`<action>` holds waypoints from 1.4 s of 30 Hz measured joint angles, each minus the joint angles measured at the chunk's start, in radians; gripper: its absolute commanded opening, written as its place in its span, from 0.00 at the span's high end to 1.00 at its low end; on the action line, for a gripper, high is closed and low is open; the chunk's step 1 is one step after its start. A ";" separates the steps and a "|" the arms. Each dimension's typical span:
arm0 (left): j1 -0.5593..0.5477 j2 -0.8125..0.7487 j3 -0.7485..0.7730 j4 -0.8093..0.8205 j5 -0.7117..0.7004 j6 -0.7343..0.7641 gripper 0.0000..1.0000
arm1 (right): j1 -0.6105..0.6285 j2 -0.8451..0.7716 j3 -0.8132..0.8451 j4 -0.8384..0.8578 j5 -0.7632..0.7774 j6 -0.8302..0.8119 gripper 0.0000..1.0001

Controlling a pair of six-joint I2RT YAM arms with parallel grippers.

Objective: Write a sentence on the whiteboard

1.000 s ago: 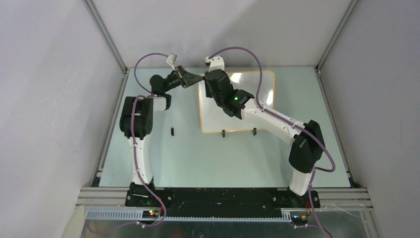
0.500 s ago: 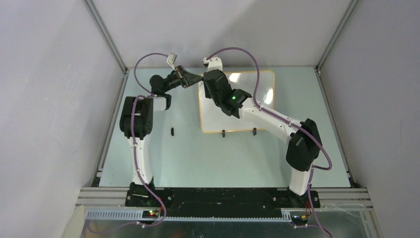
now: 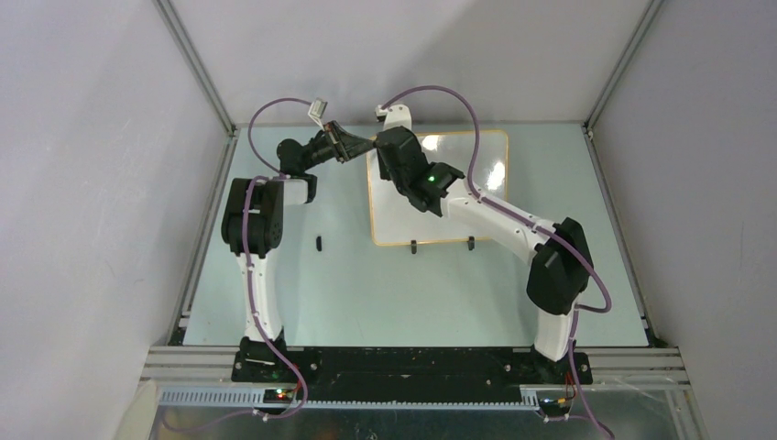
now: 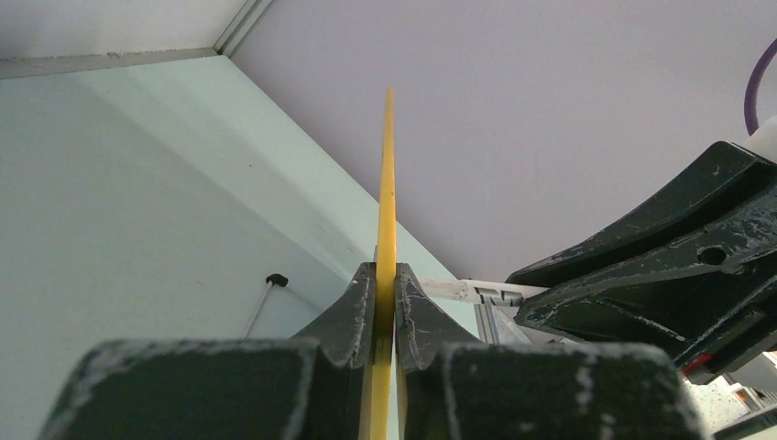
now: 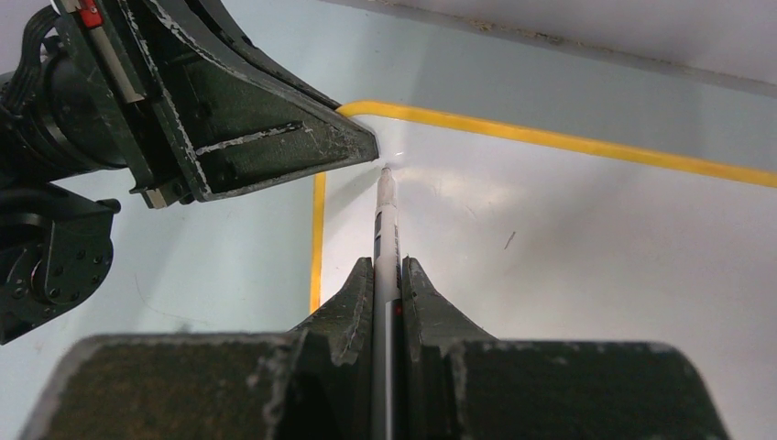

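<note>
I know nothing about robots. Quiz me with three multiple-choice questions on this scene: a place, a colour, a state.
1. Where is the marker tip? A far-left corner of the whiteboard; B by its feet; C off the board.
2. What colour is the rim? A blue; B yellow-orange; C green.
3. The left end effector is: A open; B shut on the rim; C holding a cup.
A, the right wrist view shows the tip there; B, the edge shows yellow-orange; B, its fingers pinch the rim.
</note>
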 measured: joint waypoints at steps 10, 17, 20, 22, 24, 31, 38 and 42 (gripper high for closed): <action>0.000 0.002 0.000 0.007 0.000 -0.001 1.00 | -0.001 0.004 0.000 -0.013 0.001 0.000 1.00; 0.000 0.003 0.000 0.013 0.000 -0.002 1.00 | -0.001 0.005 0.000 -0.018 0.003 0.000 1.00; 0.000 0.003 0.000 0.014 0.000 -0.002 1.00 | 0.000 0.005 0.000 -0.018 0.008 0.000 1.00; 0.000 0.003 0.000 0.014 0.000 -0.002 1.00 | 0.001 0.005 0.000 -0.018 0.008 0.000 1.00; 0.000 0.003 0.000 0.014 0.000 -0.003 1.00 | 0.002 0.005 0.000 -0.018 0.008 0.000 1.00; 0.001 0.003 0.000 0.013 0.000 -0.003 1.00 | 0.008 0.004 -0.016 -0.016 0.008 0.001 1.00; 0.002 0.005 0.000 0.013 0.000 -0.002 1.00 | 0.020 0.002 -0.043 -0.010 0.008 0.008 1.00; 0.002 0.005 0.000 0.013 0.000 -0.002 1.00 | 0.027 -0.008 -0.066 -0.008 0.008 0.012 1.00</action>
